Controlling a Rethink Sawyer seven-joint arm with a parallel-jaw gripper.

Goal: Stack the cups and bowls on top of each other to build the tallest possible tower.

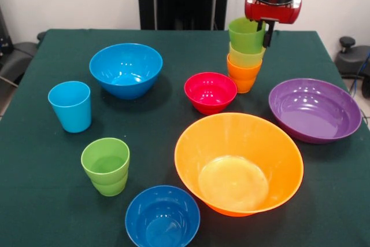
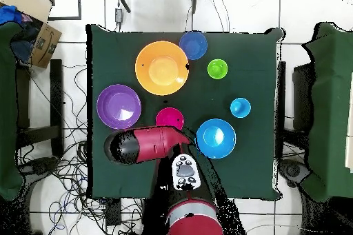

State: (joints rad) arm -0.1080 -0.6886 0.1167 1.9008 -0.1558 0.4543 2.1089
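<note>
The tower stands at the back of the table, right of centre, in the front view: an orange cup point(image 1: 243, 74) lowest, a yellow cup point(image 1: 245, 57) nested in it, and a lime green cup point(image 1: 245, 36) on top. My gripper point(image 1: 264, 37) hangs right at the green cup's right rim. In the overhead view the arm point(image 2: 141, 142) hides the tower. A red bowl point(image 1: 210, 91) sits just left of the tower. Loose on the cloth are a purple bowl point(image 1: 314, 109), a large orange bowl point(image 1: 239, 163), two blue bowls point(image 1: 126, 69) point(image 1: 162, 216), a light blue cup point(image 1: 70, 106) and a green stepped cup point(image 1: 106, 165).
The dark green table point(image 1: 34, 160) holds all of these things. In the overhead view a cardboard box point(image 2: 38, 29) sits off the table at the top left, and cables lie on the floor around it.
</note>
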